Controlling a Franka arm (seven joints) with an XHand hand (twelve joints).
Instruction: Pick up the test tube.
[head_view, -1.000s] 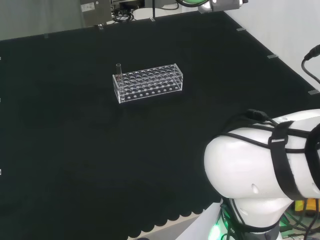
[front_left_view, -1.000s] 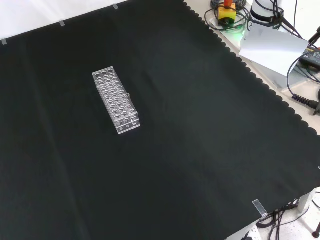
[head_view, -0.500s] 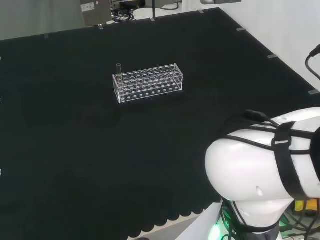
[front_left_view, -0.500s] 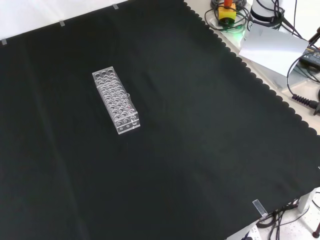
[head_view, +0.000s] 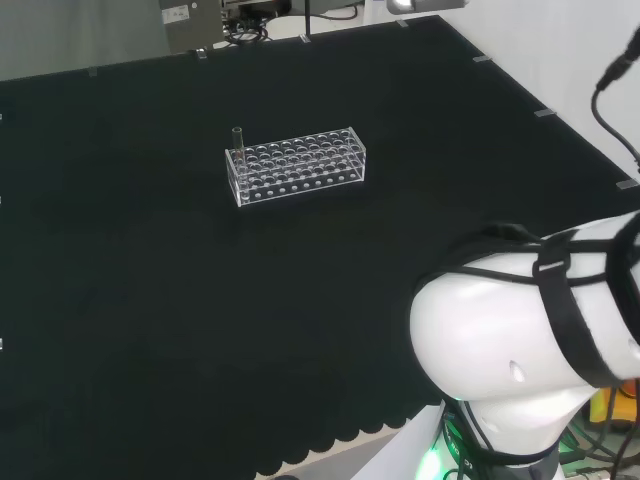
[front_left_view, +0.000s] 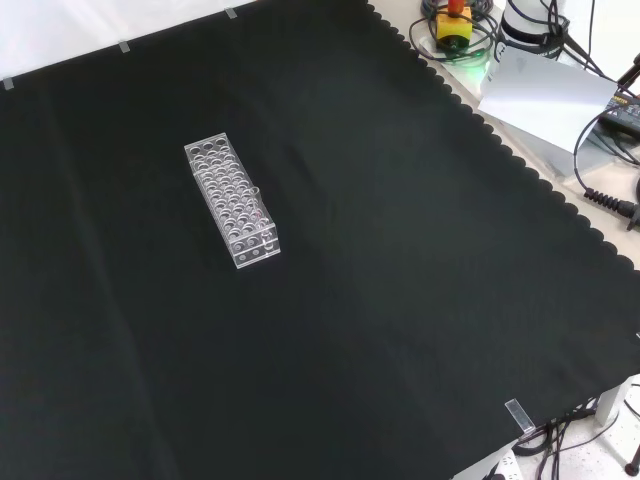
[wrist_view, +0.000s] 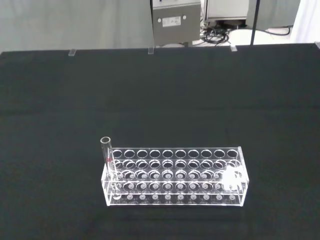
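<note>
While the arm's white link (head_view: 520, 330) shifts slightly, the test tube (wrist_view: 108, 160) stands untouched in the rack's (wrist_view: 175, 176) end corner hole; the hand's state cannot be told, so pickup seems unstarted.

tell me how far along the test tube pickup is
Nothing looks done yet. The clear glass test tube stands upright in a corner hole of the clear plastic rack on the black cloth, untouched. In hand: the wrist view faces the rack from a distance, so this looks like the approach. Left: reaching the tube, closing on it and lifting it out.
</note>
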